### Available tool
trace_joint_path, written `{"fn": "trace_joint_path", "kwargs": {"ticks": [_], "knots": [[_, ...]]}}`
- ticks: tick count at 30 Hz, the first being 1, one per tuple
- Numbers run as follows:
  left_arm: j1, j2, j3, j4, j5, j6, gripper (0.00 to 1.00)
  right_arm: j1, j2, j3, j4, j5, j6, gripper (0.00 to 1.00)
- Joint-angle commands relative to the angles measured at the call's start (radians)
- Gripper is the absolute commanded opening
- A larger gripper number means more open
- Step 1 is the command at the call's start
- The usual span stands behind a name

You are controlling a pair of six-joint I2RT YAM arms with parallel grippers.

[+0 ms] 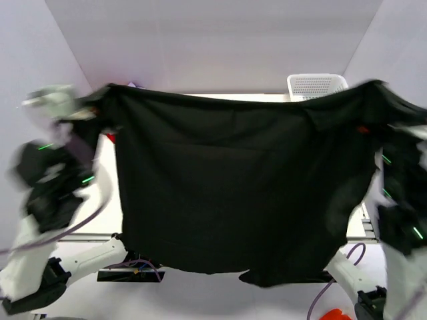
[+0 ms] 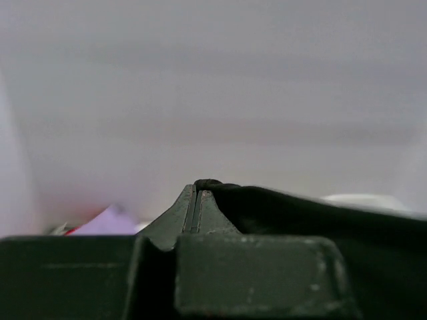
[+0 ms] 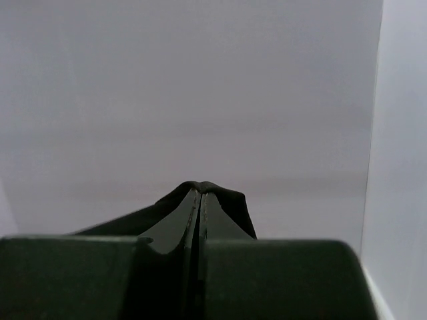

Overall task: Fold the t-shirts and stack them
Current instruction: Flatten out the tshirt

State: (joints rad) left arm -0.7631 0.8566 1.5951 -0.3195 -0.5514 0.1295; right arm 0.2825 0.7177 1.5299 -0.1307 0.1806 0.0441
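Note:
The black t-shirt (image 1: 233, 187) hangs spread wide in the air between both arms and hides most of the table. My left gripper (image 1: 100, 100) is shut on its upper left corner; in the left wrist view the gripper (image 2: 195, 190) pinches black cloth (image 2: 293, 213) that runs off to the right. My right gripper (image 1: 380, 90) is shut on the upper right corner; in the right wrist view the gripper (image 3: 201, 190) has black cloth (image 3: 230, 200) draped over its tips. A bit of lavender t-shirt (image 2: 110, 219) and a sliver of red t-shirt (image 2: 75, 230) show low at the left.
A white mesh basket (image 1: 317, 85) stands at the back right behind the shirt's top edge. The table's bare strip (image 1: 107, 200) shows at the left of the shirt. White walls close the back and sides.

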Motion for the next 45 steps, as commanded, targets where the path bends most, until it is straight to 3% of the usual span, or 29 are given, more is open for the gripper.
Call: {"fn": "trace_joint_path", "kwargs": {"ticks": [1,2,6,11,12,15,20,27,33,40,45], "knots": [[0.018,0.117,-0.150,0.184,-0.304,0.070,0.00,-0.002,0.124,-0.173,0.150,0.100,-0.006,0.00],[0.018,0.145,-0.220,0.235,-0.390,0.081,0.00,-0.003,0.140,-0.204,0.176,0.130,0.013,0.00],[0.068,0.300,-0.352,0.344,-0.433,0.044,0.00,-0.008,0.296,-0.348,0.289,0.191,0.059,0.00],[0.220,0.576,-0.385,0.251,-0.304,-0.219,0.00,-0.005,0.555,-0.459,0.398,0.168,0.108,0.00],[0.272,0.690,-0.371,0.232,-0.276,-0.246,0.00,-0.009,0.590,-0.459,0.399,0.163,0.118,0.00],[0.355,0.925,-0.261,0.143,-0.205,-0.344,0.00,-0.017,0.777,-0.394,0.382,0.162,0.126,0.00],[0.441,1.153,-0.089,0.143,-0.056,-0.344,0.00,-0.026,1.115,-0.174,0.273,0.152,0.123,0.00],[0.516,1.331,0.078,0.154,0.077,-0.326,0.00,-0.037,1.308,0.067,0.182,0.115,0.117,0.00],[0.550,1.340,0.115,0.154,0.131,-0.317,0.00,-0.046,1.347,0.179,0.054,0.119,0.161,0.00],[0.559,1.155,-0.069,0.174,0.142,-0.298,0.00,-0.062,1.254,0.195,-0.337,-0.016,0.260,0.00],[0.559,1.030,-0.194,0.128,0.162,-0.298,0.00,-0.072,1.142,0.124,-0.478,-0.099,0.307,0.00]]}}
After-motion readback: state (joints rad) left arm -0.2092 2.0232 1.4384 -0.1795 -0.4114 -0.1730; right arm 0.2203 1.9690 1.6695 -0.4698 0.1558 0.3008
